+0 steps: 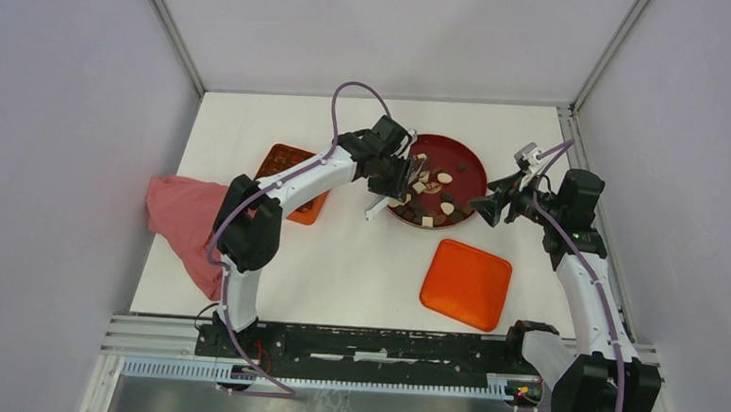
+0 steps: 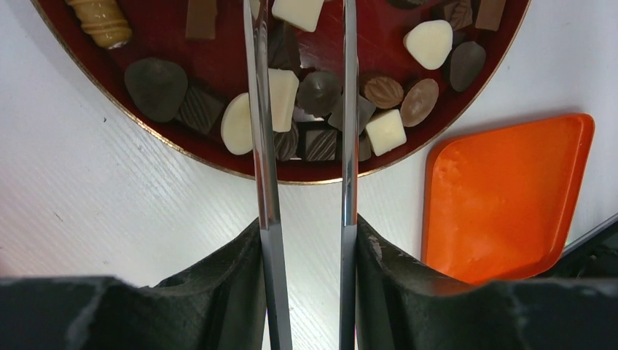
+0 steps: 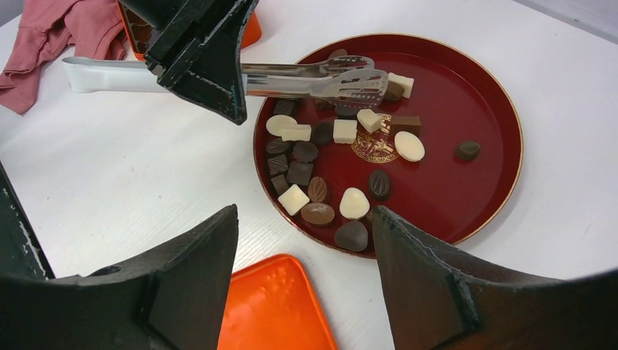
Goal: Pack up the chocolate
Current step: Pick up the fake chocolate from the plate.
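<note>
Approach of tongs to chocolate, seen from the near table edge outward. Nearest lies the orange lid (image 1: 466, 284), upturned and apart from the plate. Beyond it sits the round dark-red plate (image 3: 466, 197), which carries the chocolate (image 3: 318, 213): dark, mid-brown and cream pieces, crowded on its left half and sparse on its right.

The left gripper (image 2: 306, 255) is clamped partway closed on the handles of metal tongs (image 3: 313, 73). The slotted blades stand slightly apart above the far-left cluster, with no piece visibly between them. The right gripper (image 1: 487, 209) hangs wide open and empty, just beside the plate's right rim. The orange box (image 1: 307, 208) lies left of the plate, partly under the left forearm, with a pink cloth (image 1: 182, 217) beside it.

Step in hand, as judged: picking one piece. Packed neighbours touch, so the blades should probably straddle a single piece at the cluster's edge, or a lone one such as the cream oval (image 3: 409, 146). They should come down level, since a tilt may tip or flick a piece. The squeeze is best kept light, as smooth rounded pieces may squirt out, and the lift straight before swinging left to the box.
</note>
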### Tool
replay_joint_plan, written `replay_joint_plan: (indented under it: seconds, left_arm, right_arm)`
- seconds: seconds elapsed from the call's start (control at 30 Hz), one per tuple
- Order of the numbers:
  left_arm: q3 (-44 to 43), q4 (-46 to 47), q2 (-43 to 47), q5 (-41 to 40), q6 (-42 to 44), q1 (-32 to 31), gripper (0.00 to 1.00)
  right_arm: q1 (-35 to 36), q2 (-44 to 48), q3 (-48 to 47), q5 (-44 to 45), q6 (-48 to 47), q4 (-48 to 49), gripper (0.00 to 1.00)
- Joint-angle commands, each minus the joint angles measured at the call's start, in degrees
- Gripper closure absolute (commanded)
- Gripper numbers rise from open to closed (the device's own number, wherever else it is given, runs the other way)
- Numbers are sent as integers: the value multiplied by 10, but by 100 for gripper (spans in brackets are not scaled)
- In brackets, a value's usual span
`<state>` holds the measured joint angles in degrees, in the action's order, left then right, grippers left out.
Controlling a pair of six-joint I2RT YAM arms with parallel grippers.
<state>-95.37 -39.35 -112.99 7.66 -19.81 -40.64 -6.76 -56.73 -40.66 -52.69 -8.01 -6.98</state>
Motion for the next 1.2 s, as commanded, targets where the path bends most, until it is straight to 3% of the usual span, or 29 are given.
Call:
replay_joint_plan:
  seconds: [0.0,0.33,0.97,1.17]
  left_arm:
    - [-46,-1,-16,1,28,-1,53]
    - [-98,-33,-53,-37,34,-9,51]
    - [-110,-42,-76,-47,32,-39,51]
    - [-147,-74,-103,-95,34,-51,51]
  right_arm:
    - [-2,-1,2,-13,-1,20,27]
    - [-2,-3,4,-19,2,23,27]
    - [-2,1,4,-28,5,26,27]
    - [-1,2,4,-30,4,25,27]
